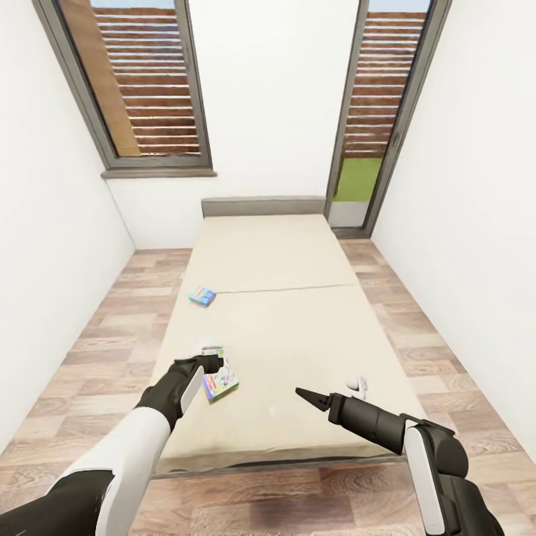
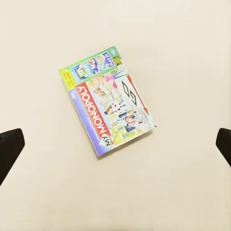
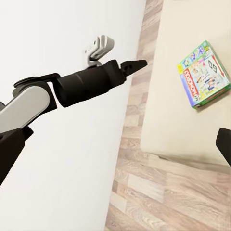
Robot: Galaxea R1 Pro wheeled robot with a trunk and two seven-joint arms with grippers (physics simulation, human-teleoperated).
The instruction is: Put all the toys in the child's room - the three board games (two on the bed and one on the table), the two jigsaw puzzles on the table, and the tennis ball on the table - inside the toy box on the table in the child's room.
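**Left arm over the Monopoly box on the bed**

I have the left gripper (image 1: 212,362) hanging above the pale green Monopoly board game (image 2: 108,101), jaws spread wide with nothing between them. The box lies flat on the bed (image 1: 298,327), near the foot and toward my left edge. The small blue board game (image 1: 202,296) sits further up that same side, well apart. I judge the box light and stiff but thin, its printed lid likely slick; lying flush on soft mattress, it gives little edge to bite, so I would pinch across the short side or tip up a corner first. The right gripper (image 1: 307,393) hovers over the mattress; its jaws stand wide open. Nothing on the bed blocks my reach, and the walls stand close on both sides
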